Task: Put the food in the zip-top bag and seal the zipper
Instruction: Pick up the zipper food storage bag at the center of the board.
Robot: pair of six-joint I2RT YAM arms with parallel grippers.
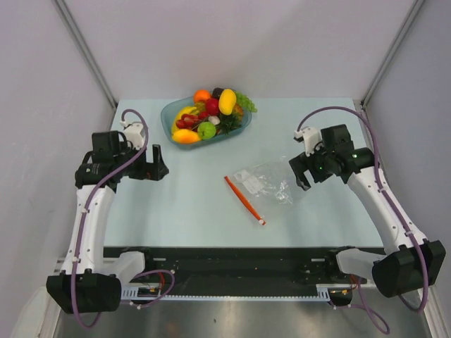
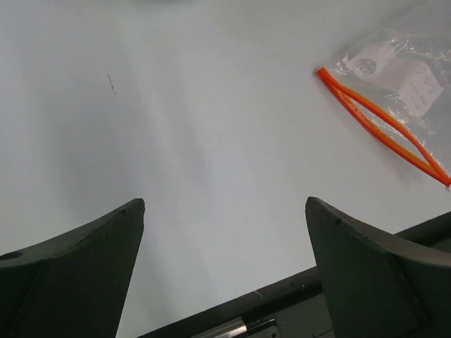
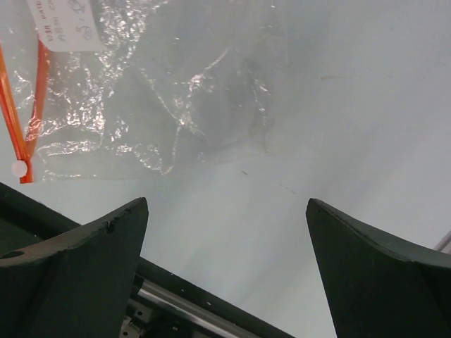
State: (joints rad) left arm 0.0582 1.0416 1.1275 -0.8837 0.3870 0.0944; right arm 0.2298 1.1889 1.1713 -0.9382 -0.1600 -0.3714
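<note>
The task is at its very beginning. All the food (image 1: 208, 113) lies heaped in a teal-blue tray (image 1: 168, 115) at the far side of the table (image 1: 183, 211), a little left of the middle. I can make out a yellow mango-like piece (image 1: 227, 101), a green round fruit (image 1: 206, 130), red berries and some pale grapes. No piece is in the bag yet.

The zip-top bag (image 1: 271, 179) lies flat on the table, right of the middle and well apart from the tray. It holds only a white label (image 2: 384, 67). Its orange zipper (image 1: 244, 200) runs along the left edge of the bag. In the left wrist view the two strips bow apart in the middle, so I judge that the mouth is unsealed.

The left claw (image 1: 158, 163) hangs over bare table, near the tray, with its jaws spread wide and nothing between them. The right claw (image 1: 300, 173) hovers just beside the right edge of the bag, also spread wide and empty.

Everything is left to do: to carry each piece into the bag and then to press the zipper closed.
</note>
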